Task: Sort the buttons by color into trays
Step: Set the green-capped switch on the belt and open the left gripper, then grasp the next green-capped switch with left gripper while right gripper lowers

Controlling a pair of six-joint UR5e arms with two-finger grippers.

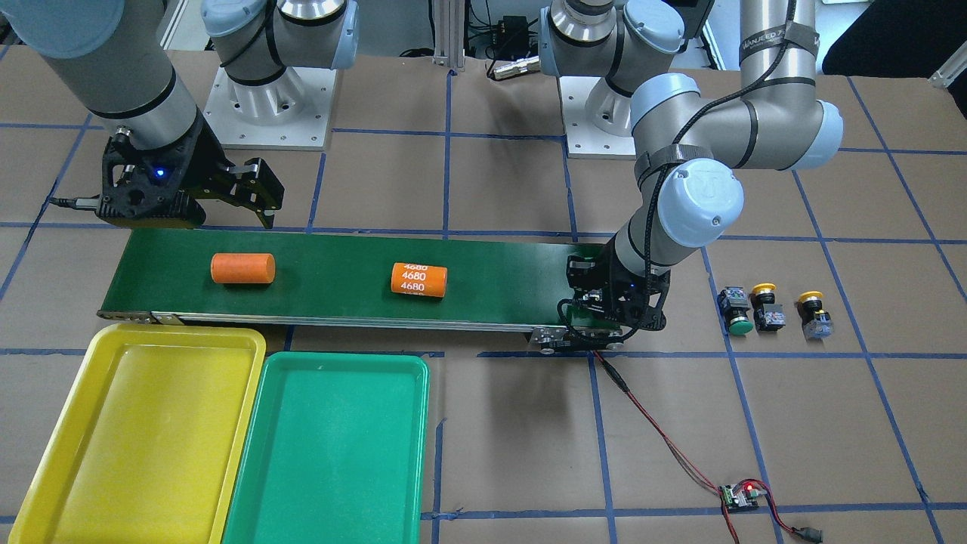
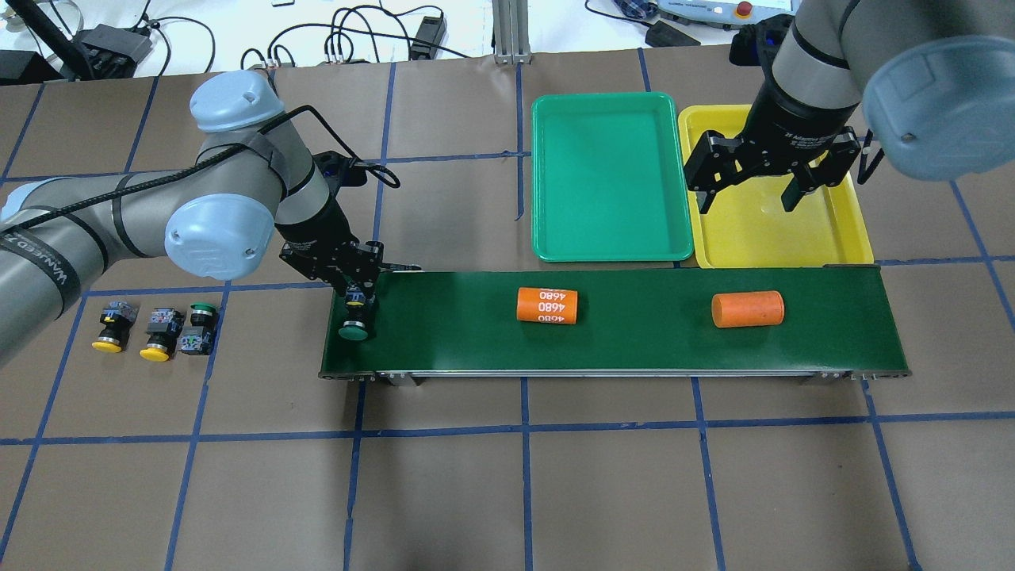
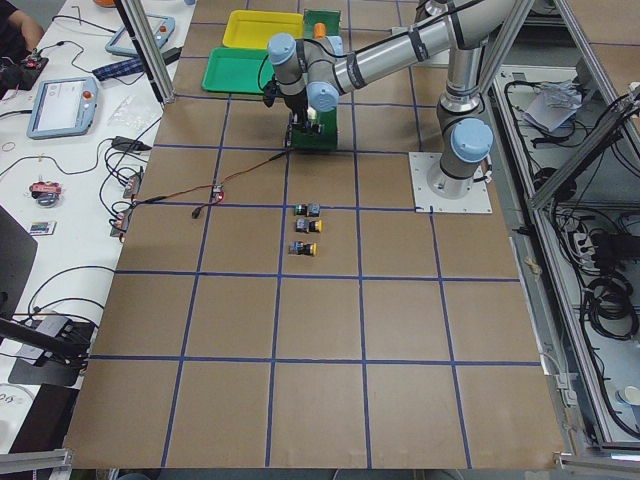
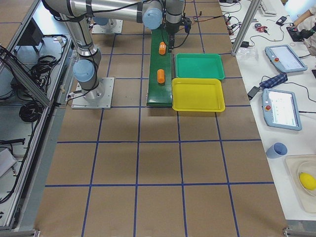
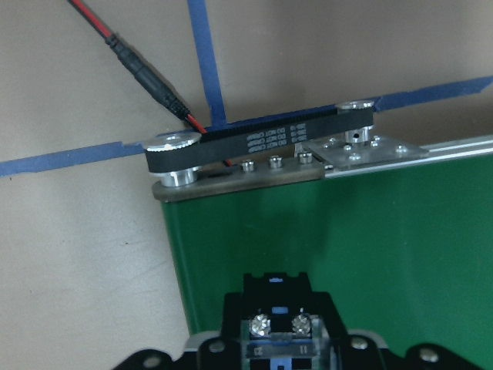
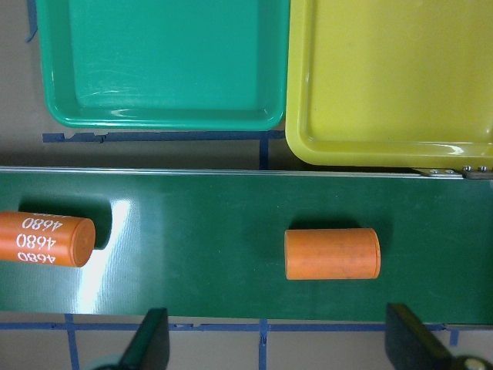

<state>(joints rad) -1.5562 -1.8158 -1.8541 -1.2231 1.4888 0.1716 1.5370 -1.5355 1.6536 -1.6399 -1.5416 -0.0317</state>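
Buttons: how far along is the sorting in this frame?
Done: nothing; the green tray and yellow tray are empty. In hand: the left gripper is releasing a green button at the end of the conveyor belt. Left: two yellow buttons and a second green button wait on the table; the right gripper hangs open.

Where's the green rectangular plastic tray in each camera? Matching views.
Front-facing: green plastic tray bottom, left of centre.
Overhead: tray top, right of centre.
Exterior left: tray top left.
Exterior right: tray upper centre.
Left wrist: absent.
Right wrist: tray top left.
Landmark: dark-green conveyor belt, in every view.
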